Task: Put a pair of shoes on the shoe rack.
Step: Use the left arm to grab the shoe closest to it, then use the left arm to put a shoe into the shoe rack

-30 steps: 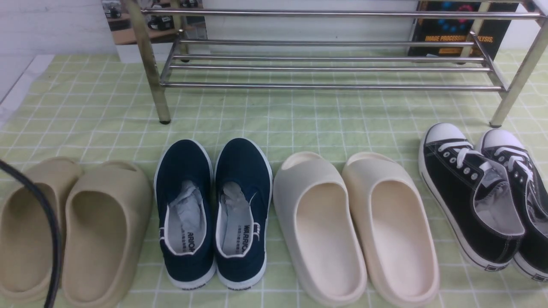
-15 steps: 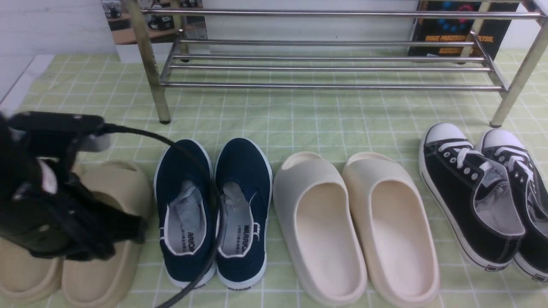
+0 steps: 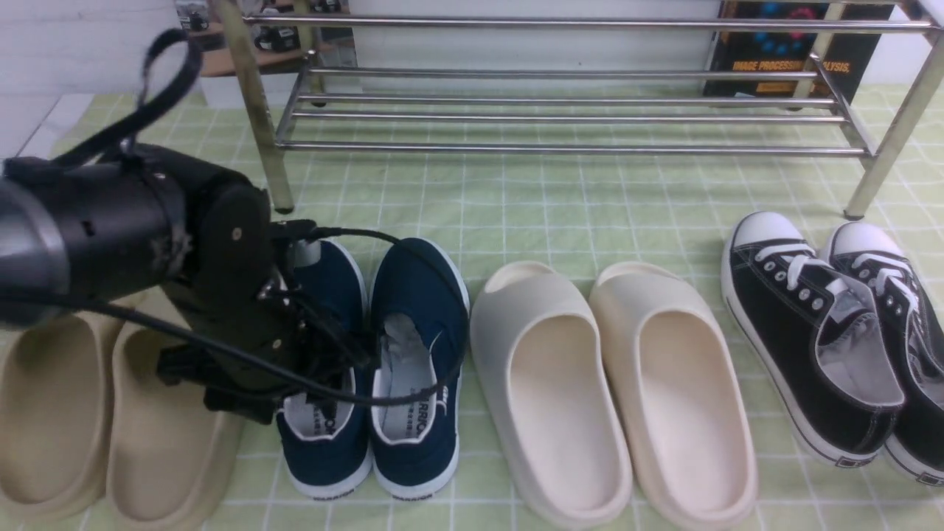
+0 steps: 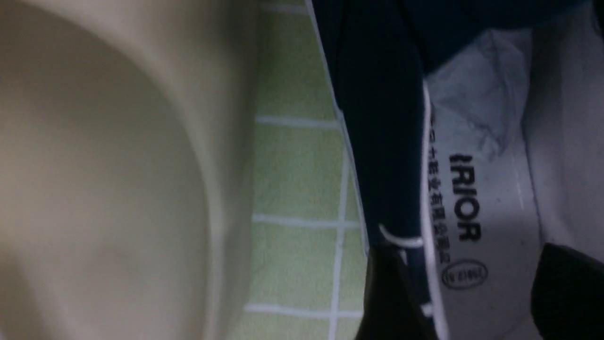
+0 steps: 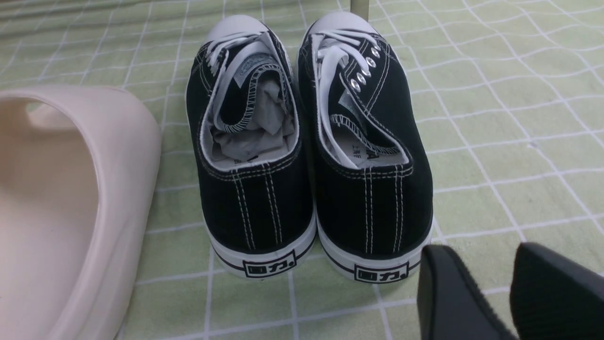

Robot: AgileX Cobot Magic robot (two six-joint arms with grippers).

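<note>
Navy slip-on pair (image 3: 417, 295) sits on green checked cloth (image 3: 560, 214), side by side, toes toward shoe rack (image 3: 560, 147), well short of it. Beige slides (image 3: 59, 398) just left of pair, cream slides (image 3: 553, 391) just right, black sneakers (image 3: 767, 310) far right. Left gripper (image 4: 476, 264) hangs over left navy shoe (image 3: 324, 457), jaws spread wide, nothing clamped: one finger (image 4: 387, 302) at the side wall facing the beige slide, the other over the grey insole (image 4: 490, 212). Right gripper (image 5: 507, 255) low behind the sneaker heels, narrow gap between its fingers, nothing in it; can't tell if fully closed
</note>
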